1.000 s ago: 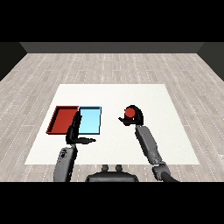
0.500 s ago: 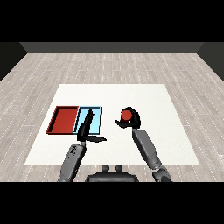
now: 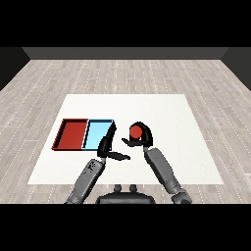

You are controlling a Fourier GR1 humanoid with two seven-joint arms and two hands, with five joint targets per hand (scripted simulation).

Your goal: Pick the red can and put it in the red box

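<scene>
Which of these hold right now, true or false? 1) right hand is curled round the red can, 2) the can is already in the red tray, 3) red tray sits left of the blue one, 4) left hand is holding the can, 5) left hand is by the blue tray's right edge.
1) The right hand is curled round the red can. True.
2) The can is in the red tray. False: it is held right of both trays, over the white table.
3) The red tray lies left of the light blue tray. True.
4) The left hand holds the can. False: it holds nothing, fingers straight.
5) The left hand is by the light blue tray's right edge. True.
</scene>
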